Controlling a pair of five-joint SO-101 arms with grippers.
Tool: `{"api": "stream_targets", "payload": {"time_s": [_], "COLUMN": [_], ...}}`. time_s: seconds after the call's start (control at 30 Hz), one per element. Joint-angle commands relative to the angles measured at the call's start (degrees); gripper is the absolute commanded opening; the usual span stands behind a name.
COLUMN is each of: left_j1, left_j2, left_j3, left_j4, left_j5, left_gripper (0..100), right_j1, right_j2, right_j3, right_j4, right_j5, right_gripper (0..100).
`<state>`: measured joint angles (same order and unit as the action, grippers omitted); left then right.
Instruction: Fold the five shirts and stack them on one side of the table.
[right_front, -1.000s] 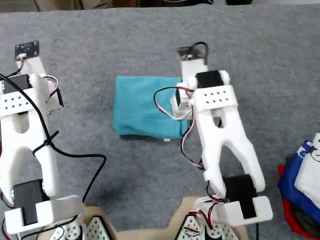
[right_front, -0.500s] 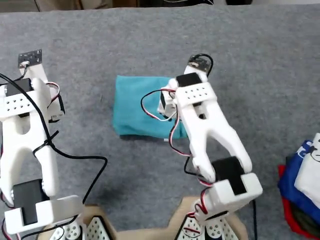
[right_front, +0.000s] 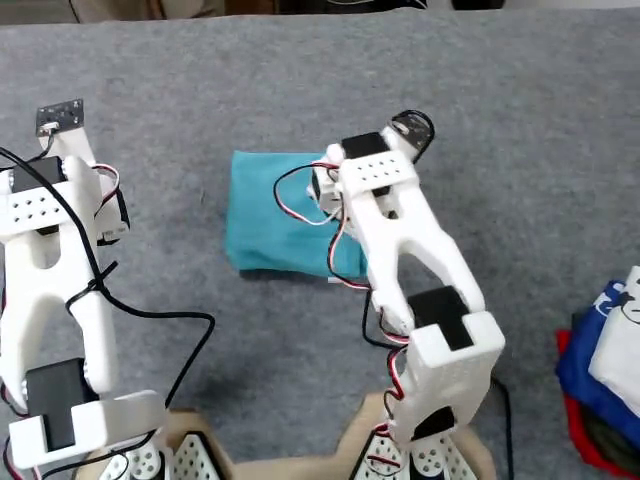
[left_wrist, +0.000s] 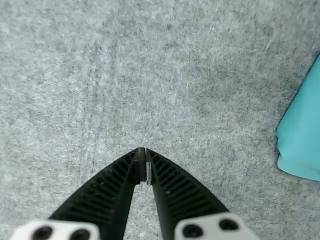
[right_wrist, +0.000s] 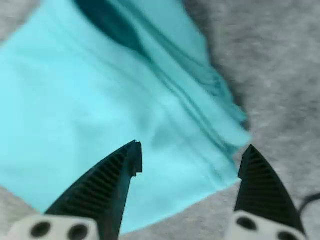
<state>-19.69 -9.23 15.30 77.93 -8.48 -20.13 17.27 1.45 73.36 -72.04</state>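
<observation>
A folded teal shirt (right_front: 275, 212) lies on the grey table near its middle. My right arm stretches over the shirt's right part, and its gripper (right_wrist: 190, 157) hangs open just above the teal cloth (right_wrist: 90, 110), near a corner with layered folds. My left gripper (left_wrist: 145, 162) is shut with nothing in it, over bare grey cloth at the table's left; the teal shirt's edge (left_wrist: 302, 135) lies off to its side. In the high view the left arm (right_front: 50, 230) stands well left of the shirt.
A pile of other shirts (right_front: 605, 370), blue, white and red, sits at the table's right edge. Grey cloth (right_front: 520, 130) covers the whole table. Loose black cable (right_front: 170, 320) trails from the left arm near the front.
The right arm has swung leftward over the teal shirt, covering more of its right part. The left arm has hardly moved.
</observation>
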Motion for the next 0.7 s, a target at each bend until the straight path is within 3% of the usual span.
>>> {"api": "stream_targets", "payload": {"time_s": [0.0, 0.4, 0.67], "left_j1": [-1.2, -1.5, -1.4], "left_j2": [-2.6, -2.2, -2.2], "left_j3": [-1.2, -3.6, -3.6], "left_j4": [1.5, 2.2, 3.3], "left_j5": [0.2, 0.5, 0.5], "left_gripper": [2, 2, 2], "right_j1": [-1.0, 2.3, 4.8], "right_j2": [0.7, 8.0, 0.7], "right_j3": [-3.6, -4.6, -8.6], "right_j4": [-2.5, -9.9, 0.4], "right_j5": [-4.5, -7.0, -6.8], "right_gripper": [31.5, 31.5, 31.7]}}
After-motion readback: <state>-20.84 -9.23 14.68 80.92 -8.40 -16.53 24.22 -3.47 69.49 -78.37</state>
